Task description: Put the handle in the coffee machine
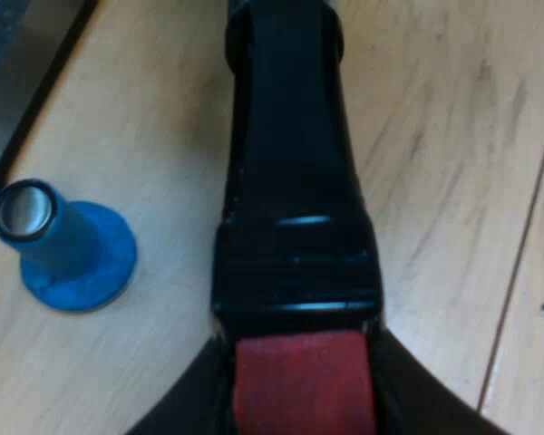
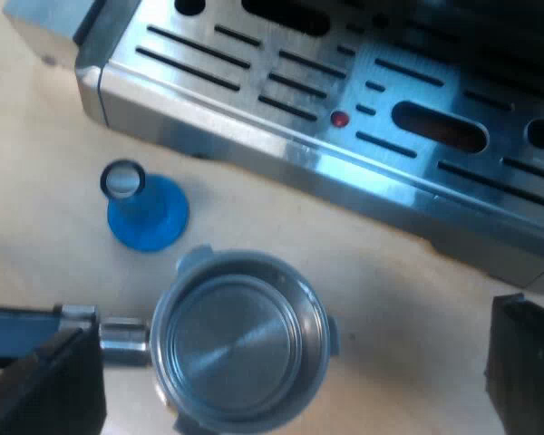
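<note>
Left pincer [image 1: 304,394] is clamped on the holder's glossy black handle [image 1: 295,181] by its matt red end [image 1: 304,381]. Right pincer [image 2: 281,372] gapes wide over the holder [image 2: 240,340], a round steel cup, gripping nothing. Taking the handle as six o'clock, the blue flared tamper [image 2: 147,216] stands near eight on the pale wood counter [image 2: 36,208], with the slotted steel machine [image 2: 344,118] beyond.

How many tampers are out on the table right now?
1. The blue tamper stands on its base on the wooden table, close beside the espresso machine's drip tray and just apart from the metal holder. More could lie outside these views.
</note>
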Controlling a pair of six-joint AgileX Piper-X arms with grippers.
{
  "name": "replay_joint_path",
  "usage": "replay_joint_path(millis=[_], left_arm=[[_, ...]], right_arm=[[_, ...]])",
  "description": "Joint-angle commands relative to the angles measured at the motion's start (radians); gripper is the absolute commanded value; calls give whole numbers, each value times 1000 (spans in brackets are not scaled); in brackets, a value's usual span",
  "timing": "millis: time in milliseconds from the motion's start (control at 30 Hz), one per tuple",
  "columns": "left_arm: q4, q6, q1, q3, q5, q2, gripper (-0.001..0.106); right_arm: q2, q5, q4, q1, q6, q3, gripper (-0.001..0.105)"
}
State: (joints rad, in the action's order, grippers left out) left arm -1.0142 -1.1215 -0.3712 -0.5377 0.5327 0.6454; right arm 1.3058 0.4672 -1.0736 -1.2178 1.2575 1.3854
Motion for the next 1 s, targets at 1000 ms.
replay_joint_path(millis=[1000], left_arm=[[-35, 230, 544, -50, 219, 66, 0]], right_arm=[[3, 501, 667, -259, 34, -284, 86]])
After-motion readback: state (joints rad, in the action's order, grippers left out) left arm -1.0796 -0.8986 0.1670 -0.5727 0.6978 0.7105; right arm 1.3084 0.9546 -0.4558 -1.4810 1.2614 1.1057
